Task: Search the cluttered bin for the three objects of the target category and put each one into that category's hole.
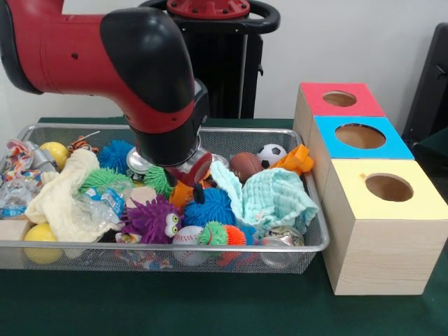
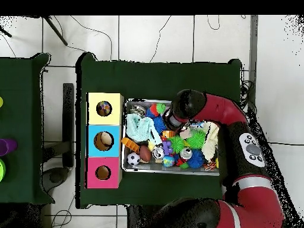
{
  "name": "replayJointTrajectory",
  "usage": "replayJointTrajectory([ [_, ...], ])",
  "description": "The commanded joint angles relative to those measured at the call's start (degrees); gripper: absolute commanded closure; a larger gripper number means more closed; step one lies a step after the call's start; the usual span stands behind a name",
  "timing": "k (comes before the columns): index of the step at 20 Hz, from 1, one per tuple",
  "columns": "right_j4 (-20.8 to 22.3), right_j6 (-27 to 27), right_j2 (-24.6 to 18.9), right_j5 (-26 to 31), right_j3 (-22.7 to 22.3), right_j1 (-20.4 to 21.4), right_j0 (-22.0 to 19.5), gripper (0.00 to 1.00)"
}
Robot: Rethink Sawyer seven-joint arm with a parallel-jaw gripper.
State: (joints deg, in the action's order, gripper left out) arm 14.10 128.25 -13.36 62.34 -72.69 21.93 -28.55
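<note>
Red-tipped tool (image 1: 194,183) sits low in my wire bin (image 1: 308,241) above the blue spiky ball (image 1: 210,207); its grip is open.

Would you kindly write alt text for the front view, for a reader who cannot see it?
A red and black robot arm reaches down into a wire mesh bin crowded with spiky rubber balls, cloths and small sports balls on a green table. To the bin's right stand three wooden boxes, each with a round hole, topped red, blue and yellow.
</note>
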Motion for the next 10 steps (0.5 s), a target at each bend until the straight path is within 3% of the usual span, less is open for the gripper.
replayJointTrajectory([
  [1,-1.37,-4.49,-2.32,10.02,4.78,1.19,-0.19,0.00],
  [7,-1.32,-5.04,-2.49,6.10,3.01,0.41,-1.66,0.00],
  [10,0.14,-8.79,-3.03,1.40,2.14,-1.74,-4.39,0.00],
])
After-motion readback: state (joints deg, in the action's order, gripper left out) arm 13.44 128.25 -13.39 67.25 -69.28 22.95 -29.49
